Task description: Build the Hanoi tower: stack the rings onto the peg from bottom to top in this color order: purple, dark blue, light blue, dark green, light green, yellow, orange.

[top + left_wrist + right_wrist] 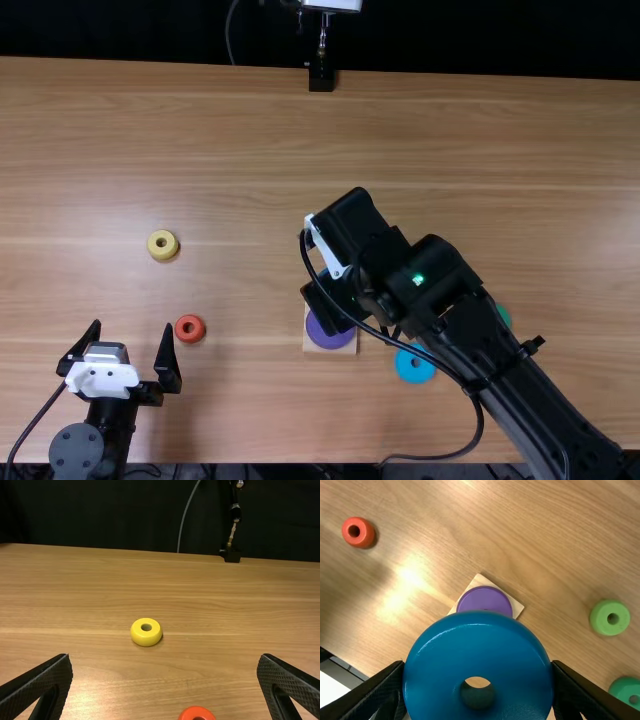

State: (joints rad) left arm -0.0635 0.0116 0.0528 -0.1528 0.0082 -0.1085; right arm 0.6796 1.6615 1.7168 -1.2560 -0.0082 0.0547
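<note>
In the top view my right gripper (335, 265) hangs over the wooden base (350, 350), its fingertips hidden. The right wrist view has that gripper (478, 687) shut on the dark blue ring (478, 650), held above the table. Beyond it the purple ring (486, 599) lies on the base (518, 608); the peg is hidden. My left gripper (124, 350) is open at the table's near left; in the left wrist view this gripper (164, 675) has nothing between its fingers. The yellow ring (153, 252) and orange ring (190, 338) lie on the left side.
A light blue ring (415, 373) lies right of the base, beneath the right arm's edge. Light green (600, 617) and dark green (622, 687) rings lie on the table in the right wrist view. A black stand (321, 78) is at the far edge.
</note>
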